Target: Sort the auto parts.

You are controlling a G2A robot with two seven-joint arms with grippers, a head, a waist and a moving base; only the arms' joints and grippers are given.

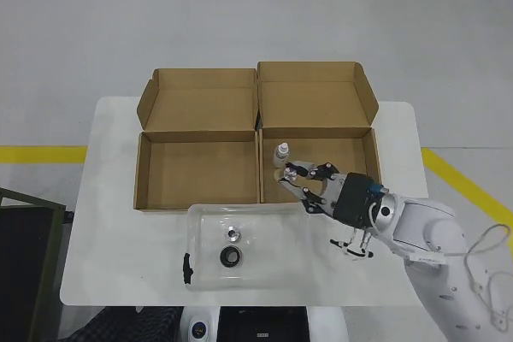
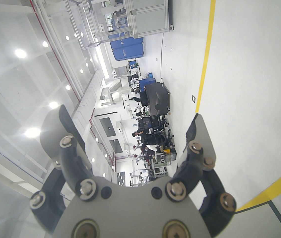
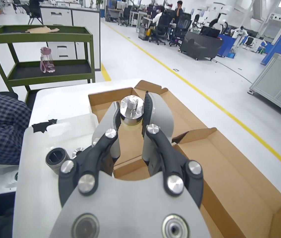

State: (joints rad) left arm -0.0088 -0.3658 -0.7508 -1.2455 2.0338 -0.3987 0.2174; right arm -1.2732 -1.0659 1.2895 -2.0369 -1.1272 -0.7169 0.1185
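My right gripper (image 1: 285,174) (image 3: 131,105) is shut on a silver threaded metal part (image 3: 131,113). It holds the part over the right cardboard box (image 1: 359,150), close to the wall shared with the left box (image 1: 197,175). A small white bottle (image 1: 280,154) stands in the right box just beyond it. A clear plastic tray (image 1: 201,218) at the table's front holds a small silver part (image 1: 233,233) (image 3: 78,151) and a black ring-shaped sleeve (image 1: 231,256) (image 3: 55,159). My left gripper (image 2: 130,117) is open with nothing between its fingers, pointing out at the room away from the table.
Both boxes have their lids folded back toward the far table edge. A black scrap (image 1: 186,268) (image 3: 42,126) sits at the tray's front left corner. A green cart (image 1: 17,227) (image 3: 38,50) stands off the table's left side.
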